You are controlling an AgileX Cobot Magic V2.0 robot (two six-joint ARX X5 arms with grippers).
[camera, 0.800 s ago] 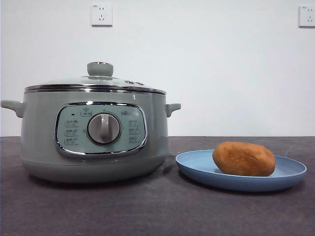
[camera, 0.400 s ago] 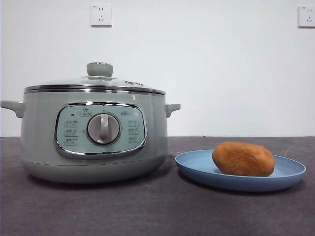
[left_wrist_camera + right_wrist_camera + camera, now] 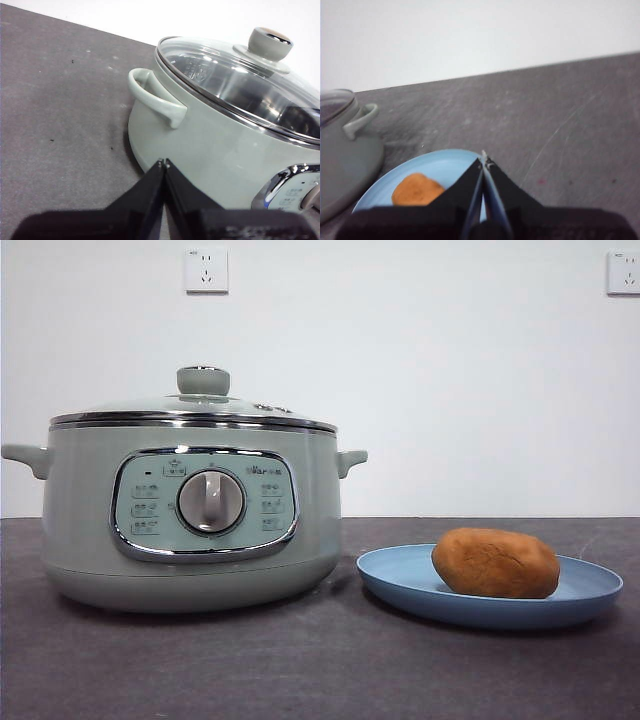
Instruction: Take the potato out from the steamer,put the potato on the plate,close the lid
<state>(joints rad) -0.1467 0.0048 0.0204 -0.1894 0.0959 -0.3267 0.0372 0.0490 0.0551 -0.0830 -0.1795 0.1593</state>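
The sage-green steamer stands at the left of the table with the glass lid seated on its chrome rim. The orange-brown potato lies on the light-blue plate to the right of the pot. Neither arm shows in the front view. My left gripper is shut with nothing in it, off to the side of the steamer below its side handle. My right gripper is shut and empty, held in front of the plate and the potato.
Two wall sockets sit high on the white wall behind. The dark grey table stretches in front of the pot and the plate. The steamer's side handle juts out toward my left gripper.
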